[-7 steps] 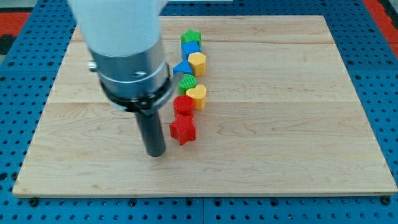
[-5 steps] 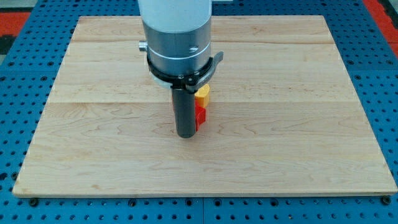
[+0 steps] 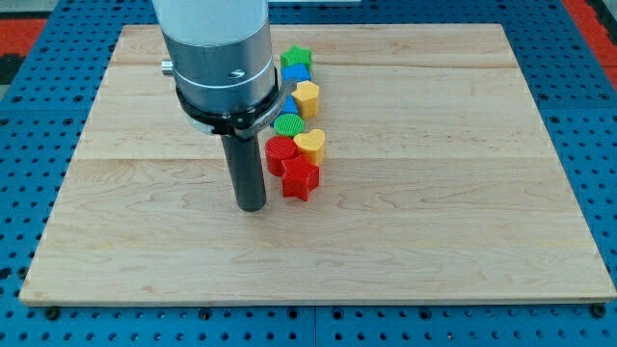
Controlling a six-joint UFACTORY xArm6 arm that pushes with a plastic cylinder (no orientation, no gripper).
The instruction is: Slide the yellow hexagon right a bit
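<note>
The yellow hexagon sits on the wooden board near the view's top centre, in a column of blocks. Above it are a green star and a blue block. A blue triangle touches its left side, partly hidden by the arm. Below are a green cylinder, a yellow heart, a red cylinder and a red star. My tip rests on the board left of and slightly below the red star, well below-left of the hexagon.
The arm's large grey and white body hides the board left of the column's upper part. A blue pegboard surrounds the board on all sides.
My tip swung right across the red blocks, then back left. The red star now lies further right and lower-right of the red cylinder. The yellow hexagon has not moved.
</note>
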